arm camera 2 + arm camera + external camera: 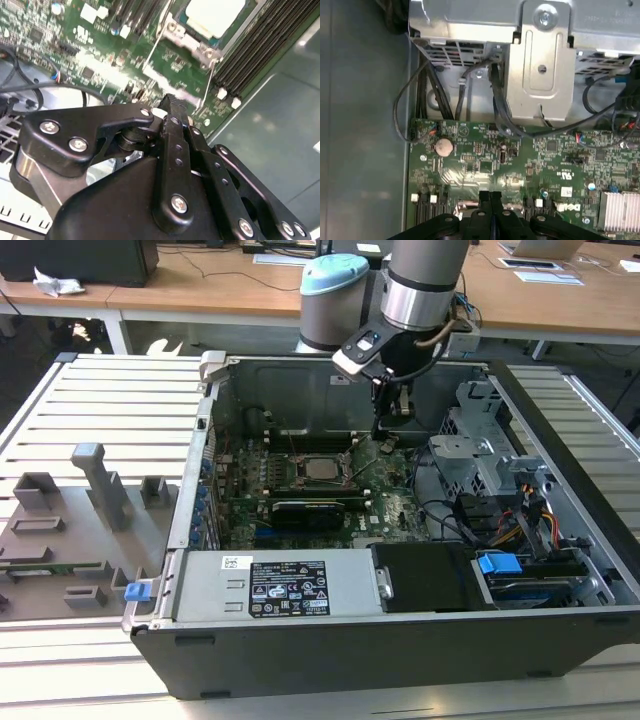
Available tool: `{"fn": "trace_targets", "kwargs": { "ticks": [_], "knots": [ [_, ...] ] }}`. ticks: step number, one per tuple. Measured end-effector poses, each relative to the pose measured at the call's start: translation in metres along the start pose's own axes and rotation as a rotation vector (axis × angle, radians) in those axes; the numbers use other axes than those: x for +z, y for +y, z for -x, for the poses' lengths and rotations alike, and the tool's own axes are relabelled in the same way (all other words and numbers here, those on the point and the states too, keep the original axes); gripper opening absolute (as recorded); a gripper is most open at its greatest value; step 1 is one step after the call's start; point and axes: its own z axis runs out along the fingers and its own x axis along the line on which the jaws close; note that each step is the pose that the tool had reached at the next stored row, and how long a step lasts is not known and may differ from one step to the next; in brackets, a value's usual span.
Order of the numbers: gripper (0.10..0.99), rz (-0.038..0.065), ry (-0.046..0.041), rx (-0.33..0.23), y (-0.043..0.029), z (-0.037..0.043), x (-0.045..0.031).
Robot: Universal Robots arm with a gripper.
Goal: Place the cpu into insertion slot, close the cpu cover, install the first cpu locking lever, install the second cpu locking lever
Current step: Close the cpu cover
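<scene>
1. Claw is clenched empty, fingers pressed together, hanging near the chip, on the exterior view's right of it.
2. Chip's already flat in its socket, looks like.

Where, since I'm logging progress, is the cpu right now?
In the exterior view the cpu lies in the insertion slot at the middle of the motherboard, to the exterior view's left of the pincer.

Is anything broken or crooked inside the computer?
No, nothing stands out. The cpu lies flat and straight on the green board. The gripper hangs shut and empty above the board, to the exterior view's right of the cpu. Nothing looks spilled or cracked.
</scene>
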Motion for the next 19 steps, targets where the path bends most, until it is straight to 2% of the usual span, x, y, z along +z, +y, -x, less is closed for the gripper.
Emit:
{"fn": "trace_targets", "kwargs": {
  "ticks": [1, 5, 11, 19],
  "knots": [
    [0.106, 0.0, 0.0001, 0.0, 0.005, -0.0013, 0.0014],
    [0.106, 0.0, 0.0, 0.0, 0.0069, -0.0018, 0.015],
    [0.106, 0.0, -0.0001, 0.0, 0.0017, -0.0021, 0.0157],
    [0.106, 0.0, 0.0, 0.0, -0.0091, -0.0026, 0.0161]
  ]
}}
